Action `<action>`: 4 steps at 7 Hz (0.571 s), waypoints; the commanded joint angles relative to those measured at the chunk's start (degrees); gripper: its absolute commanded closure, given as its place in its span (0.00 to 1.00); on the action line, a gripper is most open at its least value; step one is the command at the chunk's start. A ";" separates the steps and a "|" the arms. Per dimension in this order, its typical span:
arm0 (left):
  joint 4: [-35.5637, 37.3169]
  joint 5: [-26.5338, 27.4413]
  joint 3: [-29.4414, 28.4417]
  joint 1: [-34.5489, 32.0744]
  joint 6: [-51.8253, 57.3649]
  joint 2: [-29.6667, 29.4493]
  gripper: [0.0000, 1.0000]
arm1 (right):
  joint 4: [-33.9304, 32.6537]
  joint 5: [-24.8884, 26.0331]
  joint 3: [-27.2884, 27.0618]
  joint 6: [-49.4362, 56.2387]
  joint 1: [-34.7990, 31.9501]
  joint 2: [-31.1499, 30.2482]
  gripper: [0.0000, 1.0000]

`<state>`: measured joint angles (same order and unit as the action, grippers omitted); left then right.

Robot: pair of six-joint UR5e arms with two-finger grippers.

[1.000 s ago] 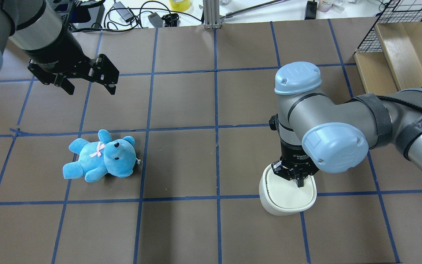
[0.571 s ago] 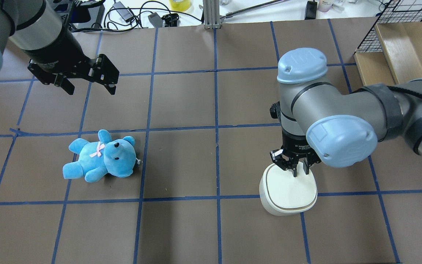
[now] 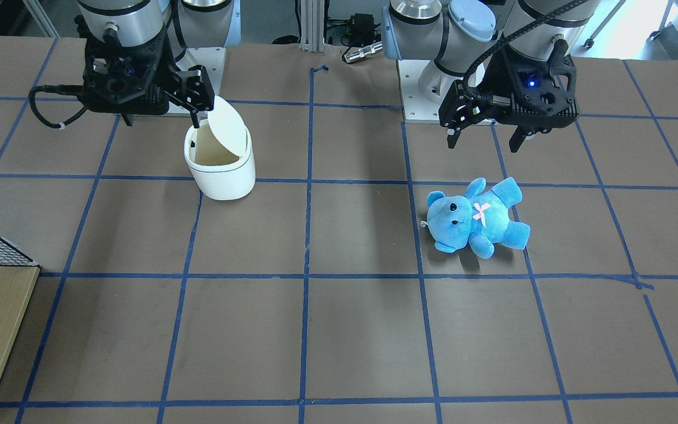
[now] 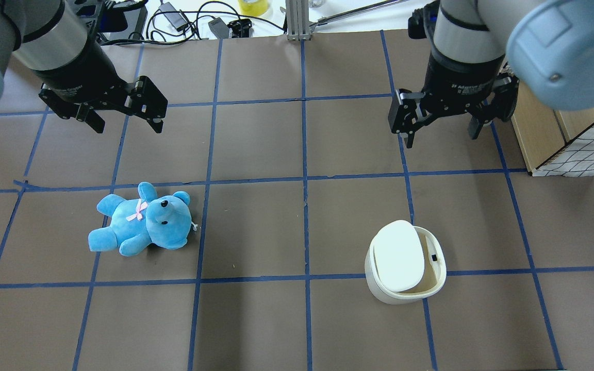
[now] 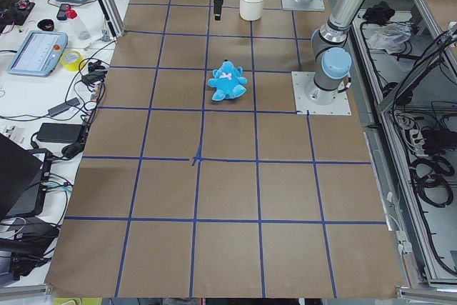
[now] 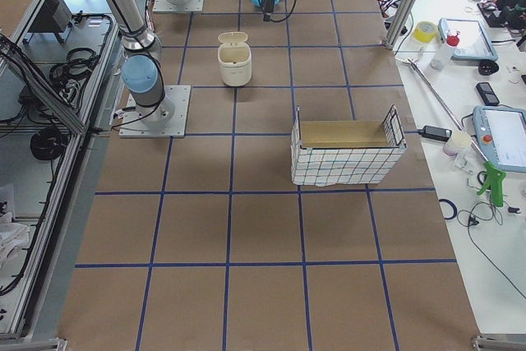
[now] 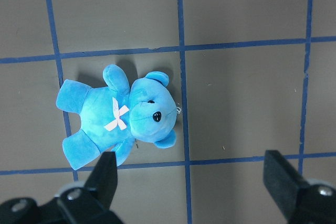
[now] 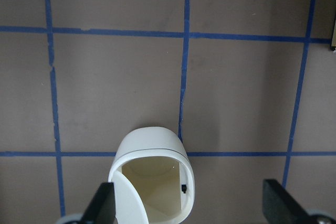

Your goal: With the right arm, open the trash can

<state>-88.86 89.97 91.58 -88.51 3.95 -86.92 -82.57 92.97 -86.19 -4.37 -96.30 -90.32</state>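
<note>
- Right gripper [image 4: 442,136] hangs spread and empty, upper right of the overhead view.
- White trash can [image 4: 402,294] stands lower right, lid [image 4: 397,255] tipped open.
- Probably light, rigid, slippery plastic; best pushed at the lid's edge.

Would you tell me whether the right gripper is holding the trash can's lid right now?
No, in the overhead view the right gripper hangs open, well apart from the trash can and its raised lid.

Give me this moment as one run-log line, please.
trash can lid: open | right gripper: open, empty | left gripper: open, empty | teddy bear: lying untouched
</note>
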 commanded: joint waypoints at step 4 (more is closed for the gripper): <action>0.00 -0.06 0.00 0.00 0.00 0.00 0.00 | -5.20 -3.41 2.26 0.50 0.85 0.23 0.00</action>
<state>-88.86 89.92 91.58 -88.51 3.96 -86.93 -85.48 89.68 -83.82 -4.03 -95.48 -90.16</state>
